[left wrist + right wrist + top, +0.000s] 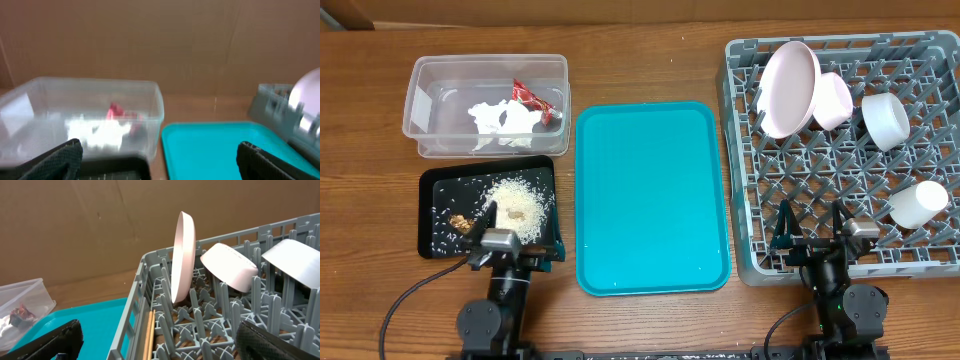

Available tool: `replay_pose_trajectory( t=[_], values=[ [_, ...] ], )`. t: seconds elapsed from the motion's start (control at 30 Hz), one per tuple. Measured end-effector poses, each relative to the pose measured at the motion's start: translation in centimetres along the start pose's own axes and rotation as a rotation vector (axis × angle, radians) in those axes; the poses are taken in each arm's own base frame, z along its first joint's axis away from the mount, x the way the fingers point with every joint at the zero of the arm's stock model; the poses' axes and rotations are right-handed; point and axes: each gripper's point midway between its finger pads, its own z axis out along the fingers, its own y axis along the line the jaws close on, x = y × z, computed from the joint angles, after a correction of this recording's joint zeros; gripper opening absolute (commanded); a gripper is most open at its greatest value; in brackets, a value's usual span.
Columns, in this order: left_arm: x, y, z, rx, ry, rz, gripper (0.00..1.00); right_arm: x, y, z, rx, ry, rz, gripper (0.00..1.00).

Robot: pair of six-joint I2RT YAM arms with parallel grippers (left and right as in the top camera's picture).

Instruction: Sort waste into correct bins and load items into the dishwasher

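My left gripper (520, 232) hangs high off the near-left corner of the teal tray (650, 200), fingers spread wide, holding nothing. It is above the near edge of the black tray (432, 215). That tray lies left of the teal tray and carries rice (520, 200) and a brown scrap (460, 221). Behind it, also left of the teal tray, the clear tub (420, 95) holds tissue (500, 122) and the red wrapper (532, 100), its print too blurred to read.

My right gripper (812, 228), equally wide and empty, sits at the near edge of the dish rack (820, 180), right of the teal tray. The rack holds the plate (788, 88) on edge, two bowls (832, 100), a cup (918, 203) and what look like chopsticks (149, 335) along its wall nearest the teal tray. Narrow strips of table (370, 300) separate the teal tray from its neighbours.
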Motion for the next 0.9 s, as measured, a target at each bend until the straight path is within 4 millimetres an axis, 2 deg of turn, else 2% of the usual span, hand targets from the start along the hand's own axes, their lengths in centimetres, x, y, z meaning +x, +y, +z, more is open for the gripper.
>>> replay_pose_trajectory(
  t=[0.1, 0.13, 0.9],
  values=[
    [3.0, 0.3, -0.1, -0.01, 0.112, 0.0, 1.0, 0.0, 0.0, 0.0, 0.0, 0.0, 0.0, 1.0],
    [3.4, 0.3, -0.1, -0.012, 0.123, 0.001, 1.0, 0.0, 0.0, 0.0, 0.0, -0.001, 0.0, 1.0],
    [3.3, 0.3, -0.1, -0.012, 0.121, 0.001, 1.0, 0.0, 0.0, 0.0, 0.0, 0.0, 0.0, 1.0]
  ],
)
